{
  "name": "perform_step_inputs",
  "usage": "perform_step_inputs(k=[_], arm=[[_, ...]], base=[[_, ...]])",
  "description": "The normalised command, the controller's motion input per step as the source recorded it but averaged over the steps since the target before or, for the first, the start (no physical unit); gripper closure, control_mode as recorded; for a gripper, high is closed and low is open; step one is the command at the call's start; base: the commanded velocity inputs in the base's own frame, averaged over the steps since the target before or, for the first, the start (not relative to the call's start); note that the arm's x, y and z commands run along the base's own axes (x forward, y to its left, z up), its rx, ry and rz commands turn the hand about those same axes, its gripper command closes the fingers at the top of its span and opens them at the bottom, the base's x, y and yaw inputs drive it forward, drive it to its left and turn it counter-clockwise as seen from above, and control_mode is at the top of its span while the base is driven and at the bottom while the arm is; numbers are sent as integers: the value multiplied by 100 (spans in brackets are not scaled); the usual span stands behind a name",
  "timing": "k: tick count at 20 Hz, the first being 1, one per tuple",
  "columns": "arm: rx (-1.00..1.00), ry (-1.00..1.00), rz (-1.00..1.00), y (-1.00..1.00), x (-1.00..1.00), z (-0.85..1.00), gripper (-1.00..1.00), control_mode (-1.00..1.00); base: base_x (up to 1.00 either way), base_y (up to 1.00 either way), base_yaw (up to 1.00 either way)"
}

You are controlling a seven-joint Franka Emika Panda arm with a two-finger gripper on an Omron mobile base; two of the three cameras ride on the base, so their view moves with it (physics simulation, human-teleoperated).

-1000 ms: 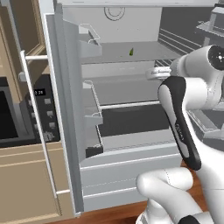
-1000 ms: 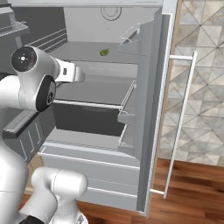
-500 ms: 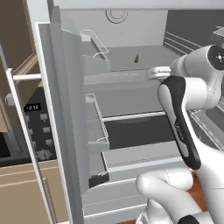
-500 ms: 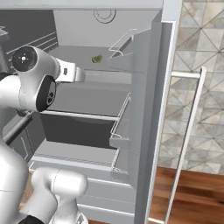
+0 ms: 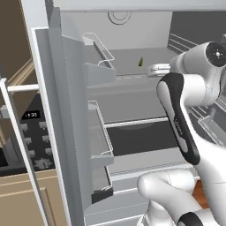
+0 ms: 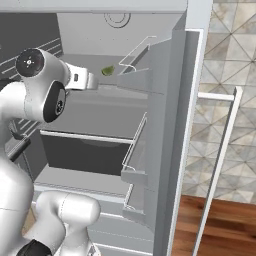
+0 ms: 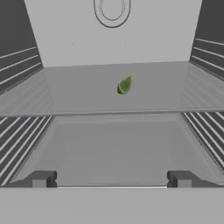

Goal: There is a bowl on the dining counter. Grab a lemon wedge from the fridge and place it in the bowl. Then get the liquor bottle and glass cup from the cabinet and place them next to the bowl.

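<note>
1. One fridge (image 5: 66, 110), pale grey, both doors swung wide, and the arm is reaching into its grey interior
2. One lemon wedge (image 7: 124, 85) on the upper shelf (image 7: 78, 87), greenish and leaf-shaped, sitting near the middle of that shelf, a little toward its front edge; it also shows as a small green speck in the left base view (image 5: 141, 62) and the right base view (image 6: 107, 71)
3. The gripper (image 7: 111, 179) is open, its two dark square tips (image 7: 42, 179) spread wide at the bottom of the hand view, nothing between them
4. Wedge and claw are well apart, the wedge straight ahead beyond the shelf's front edge
5. Three door bins (image 5: 98, 66) on the left door, one above the other, grey plastic with thin wire rails
6. Three more bins (image 6: 136, 67) stacked the same way on the right door
7. One round dial (image 7: 111, 11) on the flat back wall, up at the top edge
8. Ribbed grooves line both side walls, smooth matte grey everywhere else
9. One long silver bar handle (image 6: 220, 165) beside the right door, patterned tiled wall (image 6: 230, 60) behind it, reddish wood floor (image 6: 220, 225) below
</note>
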Motion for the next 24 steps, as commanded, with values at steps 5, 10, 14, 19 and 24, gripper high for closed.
perform_step_inputs(k=[5, 10, 14, 19, 24], arm=[[-5, 0, -2, 0, 42, 25, -100, -100], [-1, 0, -2, 0, 53, 10, -100, -100], [0, 2, 0, 0, 66, -15, -100, -100], [0, 0, -2, 0, 74, -22, -100, -100], [-1, 6, -6, 4, 55, -21, -100, -100]], base=[[0, 0, 0], [0, 0, 0], [0, 0, 0], [0, 0, 0], [0, 0, 0]])
